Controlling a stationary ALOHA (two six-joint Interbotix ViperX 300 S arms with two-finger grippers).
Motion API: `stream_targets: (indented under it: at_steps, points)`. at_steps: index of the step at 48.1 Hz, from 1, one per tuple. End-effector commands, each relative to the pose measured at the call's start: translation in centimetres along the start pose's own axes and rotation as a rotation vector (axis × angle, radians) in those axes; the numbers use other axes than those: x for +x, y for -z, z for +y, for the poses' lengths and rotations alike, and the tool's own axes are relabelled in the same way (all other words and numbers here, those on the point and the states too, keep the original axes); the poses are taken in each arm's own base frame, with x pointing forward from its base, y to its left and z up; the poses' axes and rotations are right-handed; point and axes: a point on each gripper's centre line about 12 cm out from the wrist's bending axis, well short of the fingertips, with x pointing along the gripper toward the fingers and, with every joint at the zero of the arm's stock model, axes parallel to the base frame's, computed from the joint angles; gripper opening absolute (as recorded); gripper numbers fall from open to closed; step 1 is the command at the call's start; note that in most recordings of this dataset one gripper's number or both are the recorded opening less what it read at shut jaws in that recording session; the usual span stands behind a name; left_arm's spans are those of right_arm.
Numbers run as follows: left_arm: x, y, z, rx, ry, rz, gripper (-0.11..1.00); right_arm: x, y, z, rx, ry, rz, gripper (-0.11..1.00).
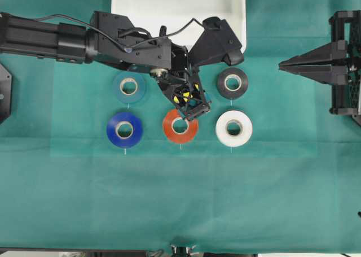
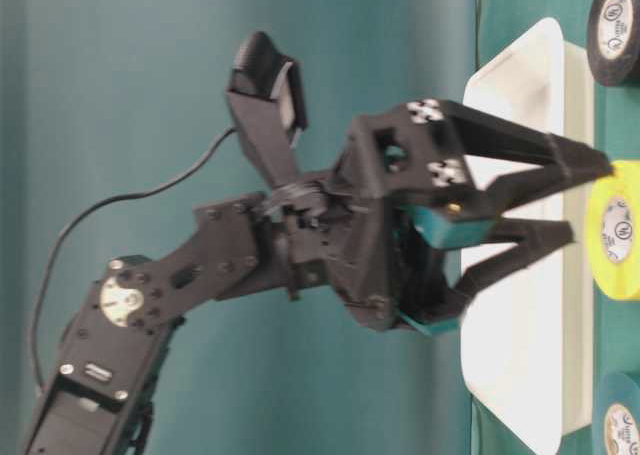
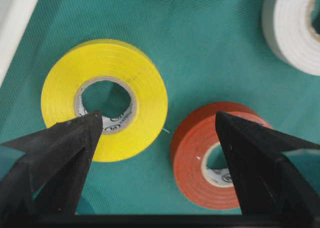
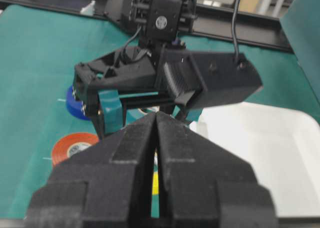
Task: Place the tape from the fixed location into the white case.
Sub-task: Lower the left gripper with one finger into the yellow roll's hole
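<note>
Left tool (image 3: 157,133) spread wide, one fingertip (image 3: 92,123) over the tape (image 3: 104,98)'s core.

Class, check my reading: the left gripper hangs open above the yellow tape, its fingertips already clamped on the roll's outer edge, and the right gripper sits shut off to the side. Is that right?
Not quite. The left gripper is open above the yellow tape but not clamped on it: the left wrist view shows both fingertips apart, one over the core, one over the orange-red roll. The right gripper is indeed shut aside.
</note>
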Motion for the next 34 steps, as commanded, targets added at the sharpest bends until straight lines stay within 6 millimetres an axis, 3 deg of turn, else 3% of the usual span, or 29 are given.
stream_targets:
  at_steps: [1,34]
  points:
    - [-0.6,-0.5,0.1,-0.003,0.010,-0.023,0.98,0.2,-0.9,0.0,0.000,0.001,-0.023,0.00]
    - [2.8,-0.3,1.0,-0.013,-0.007,-0.001,0.98,0.3,-0.5,-0.1,0.000,0.003,-0.009,0.00]
